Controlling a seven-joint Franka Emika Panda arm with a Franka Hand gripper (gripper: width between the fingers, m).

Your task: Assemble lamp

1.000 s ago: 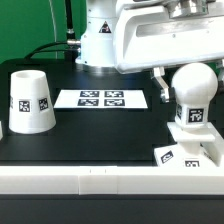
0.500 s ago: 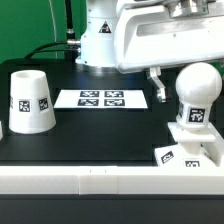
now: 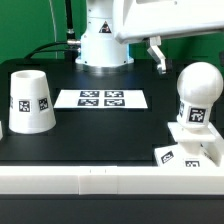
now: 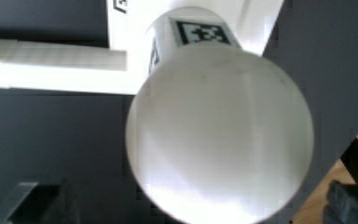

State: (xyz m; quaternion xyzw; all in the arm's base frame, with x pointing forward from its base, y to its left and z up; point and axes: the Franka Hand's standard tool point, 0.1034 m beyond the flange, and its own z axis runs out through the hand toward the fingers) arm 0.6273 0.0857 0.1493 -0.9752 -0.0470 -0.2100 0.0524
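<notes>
The white round-topped bulb [image 3: 196, 92] stands upright on the flat square base [image 3: 200, 151] at the exterior view's right, near the table's front edge. The tapered shade [image 3: 28, 101] stands alone at the exterior view's left. My gripper [image 4: 194, 208] is open and empty, raised above the bulb and clear of it. One of its fingers [image 3: 156, 54] shows in the exterior view, up and to the left of the bulb's top. In the wrist view the bulb [image 4: 220, 125] fills the middle and the base [image 4: 51, 65] shows beyond it.
The marker board [image 3: 101, 98] lies flat between the shade and the bulb. The arm's white base [image 3: 102, 45] stands behind it. A white rail [image 3: 90, 178] runs along the table's front edge.
The gripper has lifted straight up off the bulb, which stays standing on the base. The shade has not moved.
</notes>
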